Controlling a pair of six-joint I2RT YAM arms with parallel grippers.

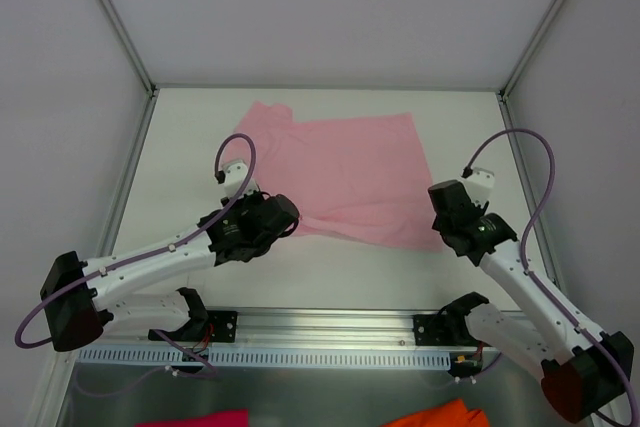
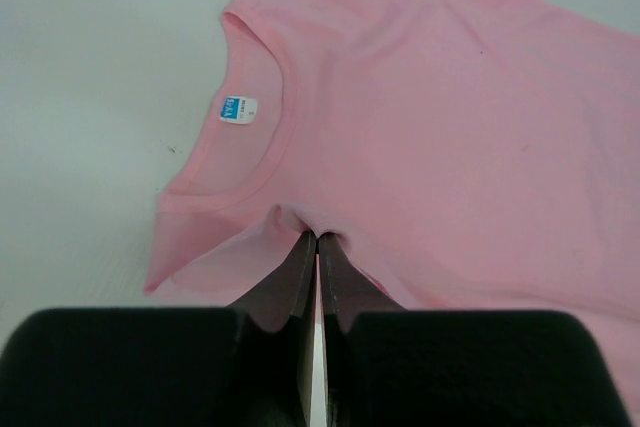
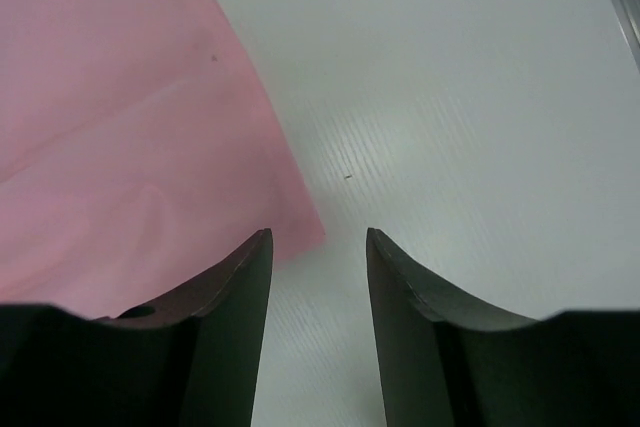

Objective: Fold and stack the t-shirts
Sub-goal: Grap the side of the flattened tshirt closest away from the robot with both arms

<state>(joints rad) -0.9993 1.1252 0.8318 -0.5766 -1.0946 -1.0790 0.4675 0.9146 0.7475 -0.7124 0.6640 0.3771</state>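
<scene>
A light pink t-shirt [image 1: 345, 172] lies spread on the white table, partly folded, with a sleeve at the far left. The left wrist view shows its neckline and small white label [image 2: 238, 109]. My left gripper [image 1: 288, 217] is shut on a pinch of cloth just below the collar [image 2: 318, 237]. My right gripper [image 1: 447, 234] stands open at the shirt's near right corner. In the right wrist view that corner [image 3: 300, 222] lies on the table just ahead of the left finger [image 3: 240, 287], with nothing gripped between the fingers.
A metal rail [image 1: 320, 332] with both arm bases runs along the near edge. Below it lie a magenta cloth scrap [image 1: 195, 419] and an orange cloth scrap [image 1: 435, 415]. Walls and frame posts close in the table on three sides.
</scene>
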